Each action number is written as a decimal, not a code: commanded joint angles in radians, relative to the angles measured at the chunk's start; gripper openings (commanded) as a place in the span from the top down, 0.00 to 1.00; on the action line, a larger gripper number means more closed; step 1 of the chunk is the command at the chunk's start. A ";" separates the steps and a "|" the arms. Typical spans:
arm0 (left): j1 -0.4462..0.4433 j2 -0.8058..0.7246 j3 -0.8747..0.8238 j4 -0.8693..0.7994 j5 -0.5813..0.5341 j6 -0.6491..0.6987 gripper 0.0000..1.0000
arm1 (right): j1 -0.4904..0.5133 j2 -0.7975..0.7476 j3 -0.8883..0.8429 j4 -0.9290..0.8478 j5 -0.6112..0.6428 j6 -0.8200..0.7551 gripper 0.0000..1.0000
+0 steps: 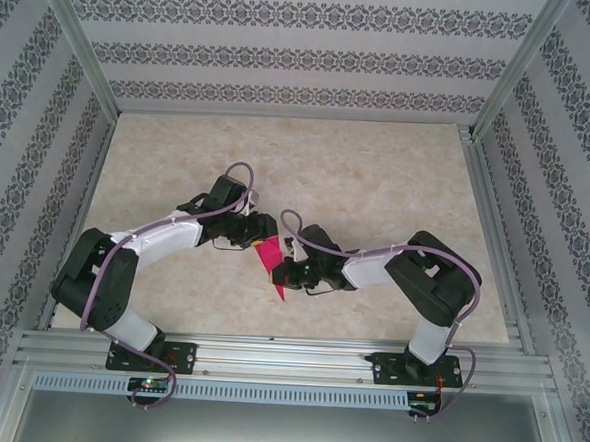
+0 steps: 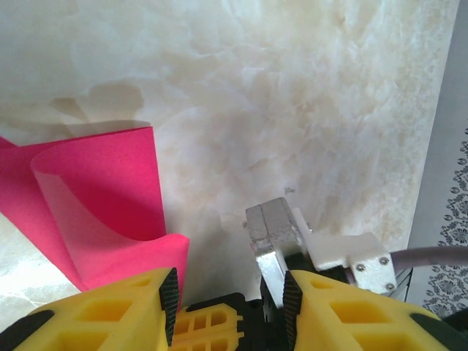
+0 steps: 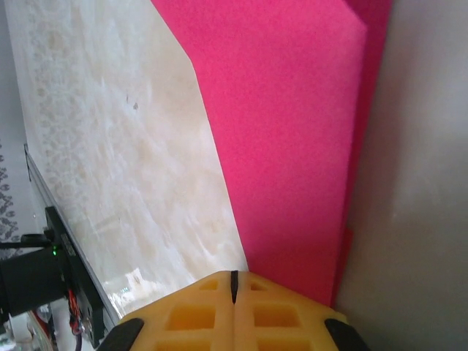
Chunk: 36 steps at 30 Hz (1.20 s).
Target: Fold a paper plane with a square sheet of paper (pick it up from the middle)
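- The right tool (image 3: 234, 281) is gripping the paper (image 3: 292, 146): its fingers are pressing flat together, and the pink sheet is running out from between them.
- The left tool (image 2: 230, 289) is standing open, with nothing sitting in its gap. The paper is curling up just outside its left finger.
- From above, the partly folded paper is sitting between the two tools at the middle of the surface (image 1: 378, 176). Its long axis is running from beside the left tool down to a point toward the near edge.
- I cannot tell whether the paper is touching the surface.
- The left tool is the free one, and the loose curled flap is lying off to its left, so it is likely needing a sideways shift before closing.
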 commanded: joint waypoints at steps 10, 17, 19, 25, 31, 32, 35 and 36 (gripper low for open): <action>-0.005 -0.003 -0.067 0.091 0.070 0.031 0.53 | -0.030 0.032 -0.003 -0.152 -0.011 -0.060 1.00; -0.022 0.027 -0.075 0.094 0.096 0.060 0.52 | -0.028 0.050 0.001 -0.143 -0.010 -0.049 1.00; -0.030 0.042 -0.075 0.103 0.095 0.062 0.51 | -0.028 0.053 0.001 -0.143 -0.011 -0.047 1.00; -0.039 0.110 -0.071 0.150 0.087 0.057 0.52 | -0.030 0.055 -0.003 -0.140 -0.009 -0.043 1.00; -0.034 0.173 -0.052 0.140 0.001 0.075 0.53 | -0.029 0.054 -0.014 -0.140 -0.006 -0.038 1.00; -0.030 0.181 -0.048 0.133 -0.015 0.074 0.54 | -0.029 0.054 -0.017 -0.142 -0.005 -0.037 1.00; -0.010 0.215 -0.026 0.092 -0.039 0.071 0.55 | -0.029 0.054 -0.024 -0.152 -0.004 -0.039 1.00; -0.004 0.222 -0.027 0.092 -0.040 0.068 0.55 | -0.027 0.053 -0.024 -0.156 -0.002 -0.041 1.00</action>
